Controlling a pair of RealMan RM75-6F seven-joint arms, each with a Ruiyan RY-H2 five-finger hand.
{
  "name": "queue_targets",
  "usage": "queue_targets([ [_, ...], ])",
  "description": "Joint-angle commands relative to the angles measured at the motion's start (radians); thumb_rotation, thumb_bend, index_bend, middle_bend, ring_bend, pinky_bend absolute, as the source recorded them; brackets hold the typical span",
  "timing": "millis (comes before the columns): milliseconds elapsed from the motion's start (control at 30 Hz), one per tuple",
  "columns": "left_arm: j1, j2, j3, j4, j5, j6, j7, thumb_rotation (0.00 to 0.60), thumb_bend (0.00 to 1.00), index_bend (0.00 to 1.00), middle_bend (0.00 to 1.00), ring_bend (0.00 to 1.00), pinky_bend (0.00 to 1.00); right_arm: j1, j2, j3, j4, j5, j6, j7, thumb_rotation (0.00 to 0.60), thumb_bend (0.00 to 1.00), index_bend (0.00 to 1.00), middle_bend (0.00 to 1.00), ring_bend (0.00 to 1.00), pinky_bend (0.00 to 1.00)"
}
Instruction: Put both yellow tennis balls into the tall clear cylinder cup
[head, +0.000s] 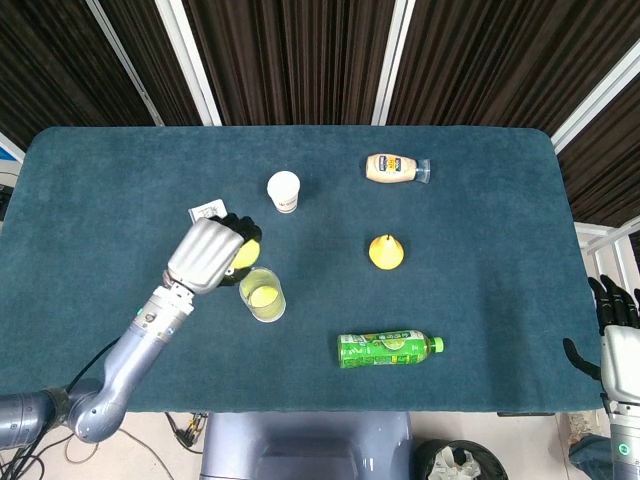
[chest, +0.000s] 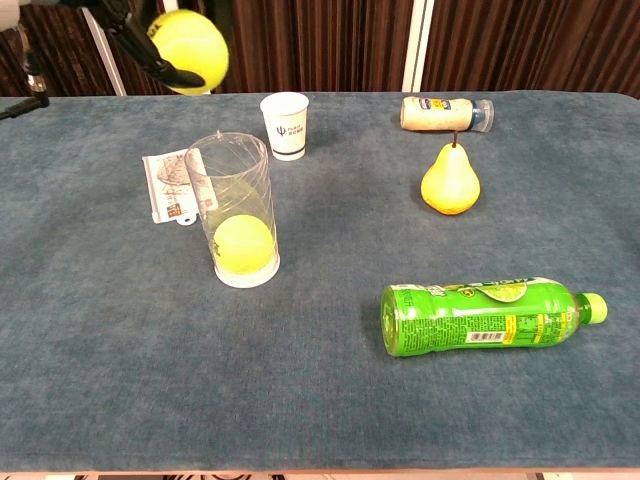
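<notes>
The tall clear cylinder cup (chest: 238, 210) (head: 263, 295) stands upright left of the table's middle, with one yellow tennis ball (chest: 243, 245) resting at its bottom. My left hand (head: 207, 255) grips the second yellow tennis ball (chest: 188, 51) (head: 245, 253) high in the air, above and slightly left of the cup's mouth. In the chest view only the dark fingers (chest: 160, 68) around the ball show at the top edge. My right hand (head: 618, 335) hangs off the table's right edge, fingers apart and holding nothing.
A white paper cup (chest: 285, 125) stands behind the cylinder. A printed packet (chest: 170, 186) lies to its left. A yellow pear (chest: 450, 181), a lying mayonnaise bottle (chest: 445, 113) and a lying green bottle (chest: 480, 315) occupy the right half of the blue table (chest: 320, 400).
</notes>
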Motion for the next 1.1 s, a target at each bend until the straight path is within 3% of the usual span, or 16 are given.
queue_targets([
  [33,-0.009,-0.012,0.005,-0.026,-0.001,-0.015,-0.008,0.600,0.36,0.45,0.49,0.44,0.57,-0.001,0.000,0.001,0.001,0.002,0.001,0.001,0.600,0.34,0.08,0.08,0.11,0.05],
  [267,-0.027,-0.012,0.024,-0.100,-0.014,-0.046,0.004,0.600,0.30,0.44,0.49,0.44,0.56,-0.004,0.000,0.007,-0.002,0.005,0.012,0.003,0.600,0.34,0.08,0.08,0.11,0.05],
  [400,-0.031,-0.013,0.039,-0.104,-0.007,-0.050,0.010,0.600,0.20,0.44,0.46,0.42,0.55,-0.005,0.003,0.008,-0.005,0.010,0.009,0.009,0.600,0.34,0.08,0.08,0.11,0.05],
  [500,-0.033,-0.010,0.047,-0.098,-0.014,-0.057,0.009,0.600,0.10,0.40,0.37,0.34,0.46,-0.007,0.005,0.010,-0.006,0.011,0.012,0.010,0.600,0.34,0.08,0.08,0.11,0.05],
  [667,-0.039,-0.009,0.055,-0.085,-0.029,-0.064,0.009,0.600,0.01,0.29,0.18,0.10,0.23,-0.008,0.003,0.013,-0.007,0.015,0.017,0.007,0.600,0.34,0.08,0.08,0.11,0.05],
  [800,-0.047,-0.007,0.060,-0.086,-0.050,-0.069,0.023,0.600,0.00,0.26,0.10,0.02,0.18,-0.009,0.001,0.015,-0.008,0.017,0.020,0.002,0.600,0.34,0.08,0.08,0.11,0.05],
  [1100,-0.002,0.039,0.069,-0.133,0.009,0.036,0.035,0.600,0.00,0.23,0.10,0.02,0.18,-0.009,-0.001,0.017,-0.009,0.021,0.021,0.002,0.600,0.34,0.08,0.08,0.11,0.05],
])
